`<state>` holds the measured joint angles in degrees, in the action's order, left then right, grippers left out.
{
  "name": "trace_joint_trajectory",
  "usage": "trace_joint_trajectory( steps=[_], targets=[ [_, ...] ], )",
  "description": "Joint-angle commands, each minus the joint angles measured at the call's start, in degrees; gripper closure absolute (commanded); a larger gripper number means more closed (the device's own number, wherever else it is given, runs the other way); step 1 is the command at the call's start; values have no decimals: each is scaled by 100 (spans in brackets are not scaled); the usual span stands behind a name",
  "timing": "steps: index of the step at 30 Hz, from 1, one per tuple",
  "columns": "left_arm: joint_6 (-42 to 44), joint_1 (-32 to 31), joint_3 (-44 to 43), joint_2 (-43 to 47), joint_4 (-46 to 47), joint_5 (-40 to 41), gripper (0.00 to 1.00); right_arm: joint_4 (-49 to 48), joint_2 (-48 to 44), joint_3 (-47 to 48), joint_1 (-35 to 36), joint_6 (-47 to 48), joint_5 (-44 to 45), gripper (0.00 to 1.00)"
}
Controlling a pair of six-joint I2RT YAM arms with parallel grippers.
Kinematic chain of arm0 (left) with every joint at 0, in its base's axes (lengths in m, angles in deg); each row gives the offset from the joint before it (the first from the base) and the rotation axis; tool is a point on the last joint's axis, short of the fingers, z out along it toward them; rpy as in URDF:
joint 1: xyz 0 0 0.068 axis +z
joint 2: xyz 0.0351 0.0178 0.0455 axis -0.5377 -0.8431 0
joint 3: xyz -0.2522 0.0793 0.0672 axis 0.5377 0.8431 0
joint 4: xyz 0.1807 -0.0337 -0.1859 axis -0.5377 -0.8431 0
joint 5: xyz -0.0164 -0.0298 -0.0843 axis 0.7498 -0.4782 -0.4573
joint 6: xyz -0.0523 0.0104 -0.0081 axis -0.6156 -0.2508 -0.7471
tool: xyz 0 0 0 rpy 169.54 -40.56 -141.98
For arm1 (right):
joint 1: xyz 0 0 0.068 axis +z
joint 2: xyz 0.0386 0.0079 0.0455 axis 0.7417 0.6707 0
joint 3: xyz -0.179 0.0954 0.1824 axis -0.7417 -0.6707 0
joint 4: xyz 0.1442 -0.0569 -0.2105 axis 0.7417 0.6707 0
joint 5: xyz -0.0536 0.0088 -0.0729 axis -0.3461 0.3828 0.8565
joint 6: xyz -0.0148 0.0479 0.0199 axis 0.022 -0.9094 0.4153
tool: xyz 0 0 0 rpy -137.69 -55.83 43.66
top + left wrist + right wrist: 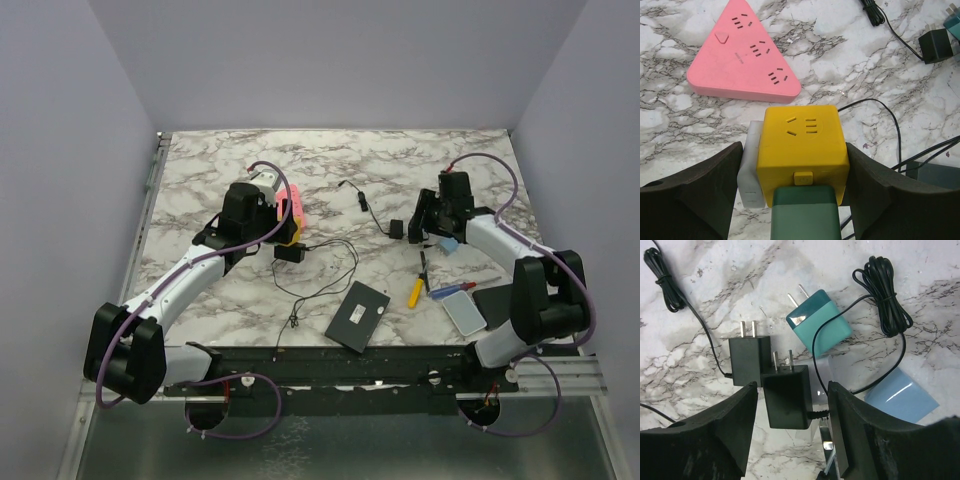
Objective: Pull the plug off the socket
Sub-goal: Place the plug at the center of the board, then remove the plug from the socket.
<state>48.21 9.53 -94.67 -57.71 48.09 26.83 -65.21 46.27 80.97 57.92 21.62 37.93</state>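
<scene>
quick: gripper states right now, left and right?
left gripper: closed on the yellow socket cube.
right gripper: open, with the black plug lying between its fingers, gaps on both sides.

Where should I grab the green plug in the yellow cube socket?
Probably the green plug by its body, pinched across its flat sides from above: it juts from the yellow cube socket toward the camera, while the left hand clamps the cube's sides.
</scene>
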Motion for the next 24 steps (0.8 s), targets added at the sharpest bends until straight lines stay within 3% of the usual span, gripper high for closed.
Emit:
trace_joint_trajectory(
  steps=[1,11,17,20,24],
  targets=[
    [-114,-19,-108,22,286,-215,100,-31,-396,24,15,122,-108,37],
    [-208,-11,-86,66,413,-433,100,-417,-1452,-59,103,390,-1684,36],
    [-410,74,-73,105,485,-363,100,-1070,-2141,-382,385,-115,-2636,36],
    [-892,279,-25,128,750,-497,100,-1660,-2512,-691,935,-386,-2653,36],
    [-1976,686,78,102,1651,-931,100,-2176,-2751,-936,1950,-492,-2057,36]
  ],
)
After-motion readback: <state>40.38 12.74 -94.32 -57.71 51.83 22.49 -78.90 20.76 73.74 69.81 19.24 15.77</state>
